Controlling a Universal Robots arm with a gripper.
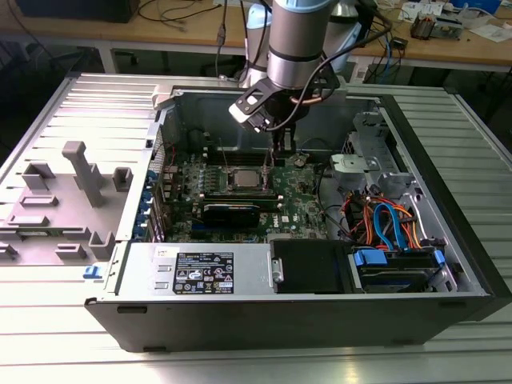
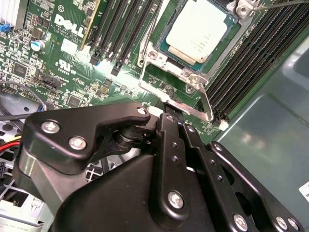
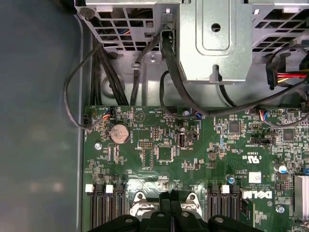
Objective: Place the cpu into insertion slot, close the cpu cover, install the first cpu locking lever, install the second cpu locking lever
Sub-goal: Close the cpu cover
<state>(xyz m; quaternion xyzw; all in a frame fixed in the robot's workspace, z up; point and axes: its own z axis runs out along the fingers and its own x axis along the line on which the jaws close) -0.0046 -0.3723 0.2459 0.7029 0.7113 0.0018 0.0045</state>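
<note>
The cpu (image 2: 198, 29) sits flat in the insertion slot (image 1: 230, 180), with the cpu cover (image 2: 169, 65) standing open beside it. The end effector (image 2: 177, 123) hangs low just beside the socket, fingers drawn narrow, gripping nothing I can see, tips at the free edge of the cpu cover. Risk, in my judgement: a sideways slip off that thin edge would strike the motherboard (image 2: 72, 72) or the adjacent memory slots (image 2: 251, 53).

I count one cpu (image 2: 199, 30), one cpu cover (image 2: 153, 54) and one round coin battery (image 3: 119, 133) on one green motherboard (image 3: 193, 159). The black memory slots (image 2: 246, 63) stand in two groups. I have one gripper (image 2: 176, 121).
</note>
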